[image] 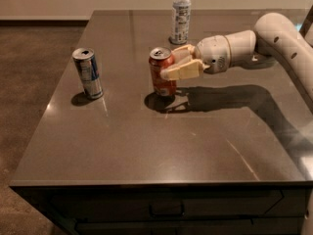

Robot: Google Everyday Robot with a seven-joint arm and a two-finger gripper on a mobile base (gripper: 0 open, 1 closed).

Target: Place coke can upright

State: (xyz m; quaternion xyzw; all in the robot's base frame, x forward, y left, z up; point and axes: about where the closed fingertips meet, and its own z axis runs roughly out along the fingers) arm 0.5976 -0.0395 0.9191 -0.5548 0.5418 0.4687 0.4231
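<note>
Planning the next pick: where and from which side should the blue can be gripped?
Probably mid-body, from the side facing the coke can: the blue can stands upright, alone, and the tool, releasing the coke can on the table, is on that side.
</note>
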